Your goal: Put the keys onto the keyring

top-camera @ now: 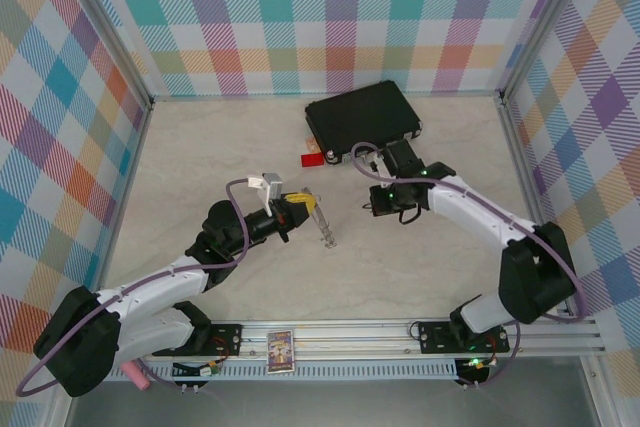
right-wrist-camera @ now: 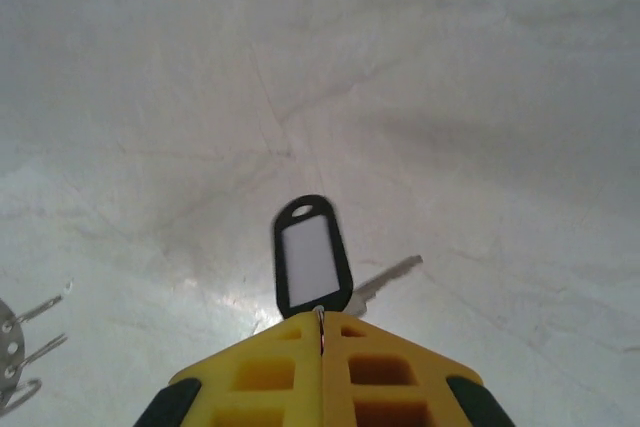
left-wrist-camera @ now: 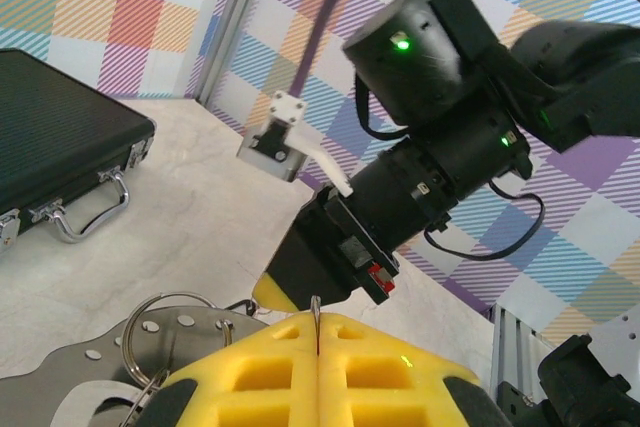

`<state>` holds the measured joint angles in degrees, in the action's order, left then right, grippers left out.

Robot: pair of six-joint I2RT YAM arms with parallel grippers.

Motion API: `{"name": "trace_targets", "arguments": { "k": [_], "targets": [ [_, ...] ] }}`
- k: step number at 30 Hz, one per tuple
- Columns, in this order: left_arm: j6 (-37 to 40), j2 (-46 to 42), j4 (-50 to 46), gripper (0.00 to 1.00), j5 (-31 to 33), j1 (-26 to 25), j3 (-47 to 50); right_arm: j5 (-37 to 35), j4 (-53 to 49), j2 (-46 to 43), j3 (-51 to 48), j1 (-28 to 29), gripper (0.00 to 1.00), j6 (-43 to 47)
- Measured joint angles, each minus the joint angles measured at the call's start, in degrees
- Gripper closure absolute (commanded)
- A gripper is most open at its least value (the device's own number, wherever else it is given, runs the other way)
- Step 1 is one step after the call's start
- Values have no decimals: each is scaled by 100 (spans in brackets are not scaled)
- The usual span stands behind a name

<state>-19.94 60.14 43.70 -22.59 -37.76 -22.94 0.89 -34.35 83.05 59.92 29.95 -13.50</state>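
My left gripper (left-wrist-camera: 316,325) is shut on a thin metal edge of the keyring (left-wrist-camera: 110,362), a grey plate-like ring with small nubs and wire loops to the left of my fingers. From above, the keyring (top-camera: 321,221) hangs below the left gripper (top-camera: 296,204) at mid-table. My right gripper (right-wrist-camera: 320,317) is shut on the small loop of the silver key (right-wrist-camera: 388,279) with the black oval head (right-wrist-camera: 311,257), held above the table. This gripper (top-camera: 384,207) sits just right of the keyring, its fingertips (left-wrist-camera: 272,292) close in front of the left one. The brownish-headed key is hidden.
A black case (top-camera: 362,119) lies at the back, and its silver handle (left-wrist-camera: 88,215) faces the arms. A small red tag (top-camera: 313,159) lies beside it. Plaid walls close three sides. A small card (top-camera: 280,351) rests on the front rail.
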Motion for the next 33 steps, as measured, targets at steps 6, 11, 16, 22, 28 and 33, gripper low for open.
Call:
{"name": "trace_targets", "arguments": {
  "k": [6,11,16,22,28,33],
  "targets": [
    [2,13,0,100,0,0,0,-114,490,-723,-509,2,100,-66],
    [2,24,2,100,0,0,0,-35,345,-1036,-601,42,100,-83],
    [0,68,2,100,2,0,0,173,-199,-1073,-629,140,100,-131],
    [0,98,2,100,0,0,0,470,-772,-601,-623,164,100,-205],
    [0,98,4,100,2,0,0,715,-1088,822,46,168,100,-234],
    [2,81,0,100,20,0,0,623,-1266,1423,492,155,100,-232]
  ]
}}
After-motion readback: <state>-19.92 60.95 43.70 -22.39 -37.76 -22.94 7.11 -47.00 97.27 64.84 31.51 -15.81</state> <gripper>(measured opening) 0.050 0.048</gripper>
